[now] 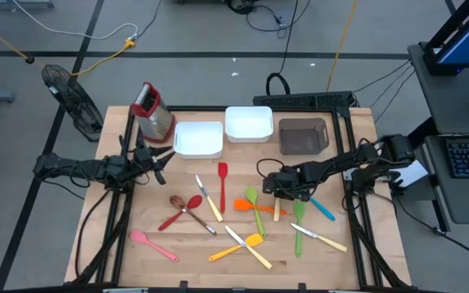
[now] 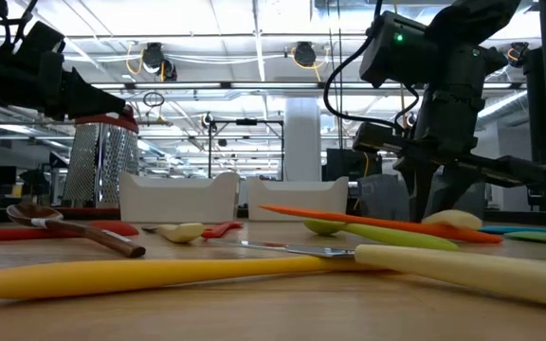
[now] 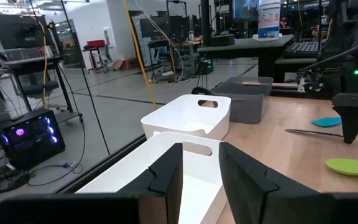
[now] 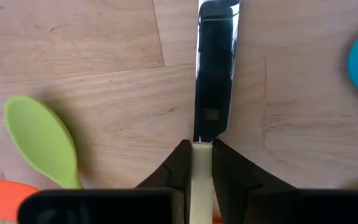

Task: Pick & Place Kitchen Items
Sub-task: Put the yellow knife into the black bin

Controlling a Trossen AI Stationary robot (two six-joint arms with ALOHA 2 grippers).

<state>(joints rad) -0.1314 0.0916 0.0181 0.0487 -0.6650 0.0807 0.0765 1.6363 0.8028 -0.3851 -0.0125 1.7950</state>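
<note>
Right gripper (image 4: 202, 163) down at the table's middle right, its 2 dark fingers (image 4: 178, 167) pressed against either side of the pale handle of a steel knife (image 4: 215, 74), whose blade runs straight out ahead of the gripper and lies flat on the wooden table (image 4: 92, 68); the gripper is thus clamped on the knife at the joint of handle and blade. In the high view this right gripper (image 1: 277, 189) sits among the scattered utensils: a green spoon (image 1: 253, 203) just beside it, an orange spatula (image 1: 249, 207) crossing the green spoon's stem, a blue spoon (image 1: 322, 209) near its other side, and a second pale-handled knife (image 1: 320, 238) closer to the table's front edge. Well apart, towards the left, lie a red spatula (image 1: 222, 183), a brown spoon (image 1: 192, 212) and a pink spatula (image 1: 153, 244). Left gripper (image 1: 159, 156) held above the table's left rear, beside the red-topped metal box (image 1: 155, 110) and facing the nearer white tray (image 1: 198, 139); its 2 fingers (image 3: 166, 177) stand apart with nothing between them. A second white tray (image 1: 248, 124) and a dark tray (image 1: 304, 136) line the rear edge
</note>
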